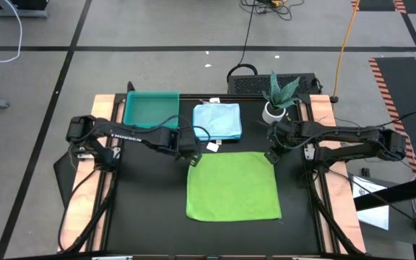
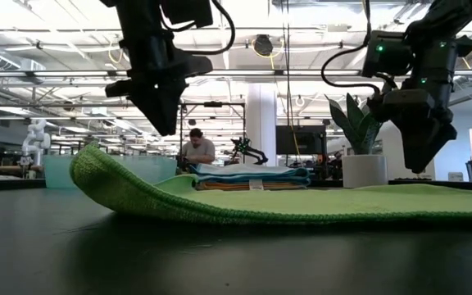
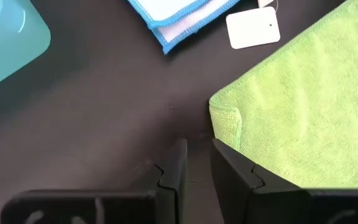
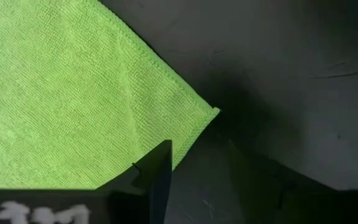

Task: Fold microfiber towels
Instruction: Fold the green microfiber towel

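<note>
A green microfiber towel (image 1: 233, 184) lies spread flat on the black table; in the low view its left edge (image 2: 88, 164) curls up a little. My left gripper (image 3: 197, 163) hovers just above the towel's far left corner (image 3: 225, 115), open by a narrow gap with nothing between its fingers. Above the far right corner (image 4: 211, 113), my right gripper (image 4: 199, 165) is open wider, and it too holds nothing. In the low view both fingertips hang clear of the cloth. Behind the green towel sits a stack of folded towels (image 1: 217, 121), a pale blue one on top.
A teal tray (image 1: 150, 108) stands at the far left beside the folded stack, and a white tag (image 1: 212, 146) lies in front of the stack. A plant in a white pot (image 1: 274, 108) stands at the far right. A person (image 2: 197, 147) sits in the room beyond.
</note>
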